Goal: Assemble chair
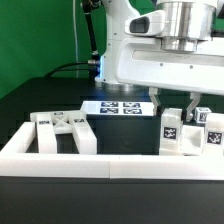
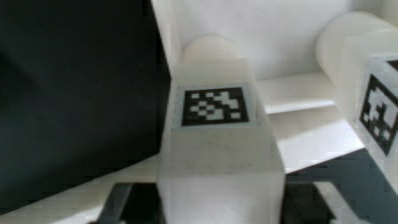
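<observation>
One step in hand, judging by the grip: letting go of a white square plastic post [image 2: 217,105] with a black-and-white tag on its face. Clamped narrow around that post by the two-finger gripper [image 1: 182,110], just behind the long white rail [image 1: 110,160], toward the rail's end at the exterior view's right. To do it well: open the fingers, then rise straight and slowly, keeping the post's present attitude and staying clear of the other tagged white blocks [image 1: 211,133] crowded close behind the same stretch of rail. Check for slip or twist in the grip before swinging away. Rise high enough to pass over the parts near the rail. Avoid dragging across the marker board [image 1: 120,107], flat on the black table [image 1: 40,92] farther behind the rail's middle. Hard to make out in the exterior view: any contact of the held post with its neighbours. In the wrist view, only dark slivers of the fingers [image 2: 125,205] beside the post. Far end of the post blurred against a rounded white shape [image 2: 347,50] of unclear identity. A second tag [image 2: 381,100] cut off at the frame's edge. No flat slab except the marker board recognisable in either view.
</observation>
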`<state>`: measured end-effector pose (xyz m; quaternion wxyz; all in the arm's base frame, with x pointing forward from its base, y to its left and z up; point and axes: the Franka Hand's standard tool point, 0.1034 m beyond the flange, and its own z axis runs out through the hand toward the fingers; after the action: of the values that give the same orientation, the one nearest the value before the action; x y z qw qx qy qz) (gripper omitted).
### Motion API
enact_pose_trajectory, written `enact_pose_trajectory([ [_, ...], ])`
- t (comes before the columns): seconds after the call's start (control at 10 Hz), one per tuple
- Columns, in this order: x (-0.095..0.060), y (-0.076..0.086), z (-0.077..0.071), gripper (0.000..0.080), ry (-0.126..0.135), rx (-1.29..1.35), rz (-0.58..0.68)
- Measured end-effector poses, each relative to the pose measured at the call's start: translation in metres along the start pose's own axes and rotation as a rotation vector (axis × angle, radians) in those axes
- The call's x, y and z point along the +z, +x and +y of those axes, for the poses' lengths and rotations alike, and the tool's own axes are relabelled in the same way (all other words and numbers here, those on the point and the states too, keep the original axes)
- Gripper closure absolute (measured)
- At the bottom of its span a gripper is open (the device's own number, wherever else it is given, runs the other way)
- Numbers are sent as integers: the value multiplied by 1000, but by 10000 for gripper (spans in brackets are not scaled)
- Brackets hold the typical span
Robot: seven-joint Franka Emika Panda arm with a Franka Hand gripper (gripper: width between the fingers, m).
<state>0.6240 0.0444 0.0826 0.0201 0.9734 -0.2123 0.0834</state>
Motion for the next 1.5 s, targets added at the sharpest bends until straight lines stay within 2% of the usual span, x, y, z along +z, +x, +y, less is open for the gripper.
enact_pose_trajectory([
  [0.2, 0, 0, 0, 505, -2, -14, 1],
  [0.3, 0, 1, 1, 322, -2, -13, 2],
  [0.4, -6, 5, 3, 322, 1, -27, 4],
  [0.5, -13, 5, 4, 208, 10, -21, 8],
  [0.6, -20, 2, 6, 165, 18, -15, 7],
  [0.9, -26, -9, 6, 151, 35, 29, 29],
  [1.3, -25, -8, 6, 150, 33, 27, 31],
  [1.4, -26, -10, 5, 150, 41, 14, 51],
  [1.5, -23, -21, 8, 150, 49, -4, 88],
])
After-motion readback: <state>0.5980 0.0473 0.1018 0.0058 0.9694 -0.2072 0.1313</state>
